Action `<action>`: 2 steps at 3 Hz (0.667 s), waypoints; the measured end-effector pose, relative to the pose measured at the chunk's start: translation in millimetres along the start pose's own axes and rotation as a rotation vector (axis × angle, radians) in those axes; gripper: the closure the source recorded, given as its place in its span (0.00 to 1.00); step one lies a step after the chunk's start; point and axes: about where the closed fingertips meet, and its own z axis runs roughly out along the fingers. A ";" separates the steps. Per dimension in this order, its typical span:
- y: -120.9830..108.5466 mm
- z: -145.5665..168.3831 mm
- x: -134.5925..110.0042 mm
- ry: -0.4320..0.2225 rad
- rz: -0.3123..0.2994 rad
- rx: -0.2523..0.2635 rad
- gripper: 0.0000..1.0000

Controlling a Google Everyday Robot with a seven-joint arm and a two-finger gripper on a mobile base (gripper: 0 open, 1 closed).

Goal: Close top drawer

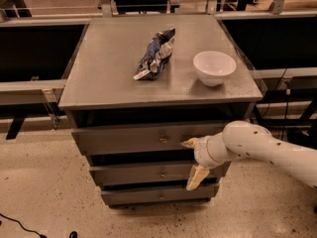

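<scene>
The top drawer [133,139] is the widest grey front under the cabinet's top, with a small metal knob [163,139] at its middle. It stands pulled out a little, with a dark gap above it. My gripper [192,160] is in front of the drawer's right part, to the right of the knob. Its two tan fingers are spread apart, the upper one [189,143] against the top drawer's front, the lower one [196,177] hanging down over the middle drawer [143,173]. It holds nothing. My white arm [262,150] comes in from the right.
A blue and white crumpled snack bag [154,54] and a white bowl [214,67] lie on the grey cabinet top [104,78]. A bottom drawer [143,195] sits below. Dark frames and rails stand left, right and behind. A black cable [20,224] lies on the speckled floor.
</scene>
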 end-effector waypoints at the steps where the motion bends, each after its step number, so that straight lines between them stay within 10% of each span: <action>1: 3.3 -0.6 -1.5 0.000 0.000 0.000 0.00; 2: 1.9 -14.5 -13.7 -0.029 -0.002 0.013 0.00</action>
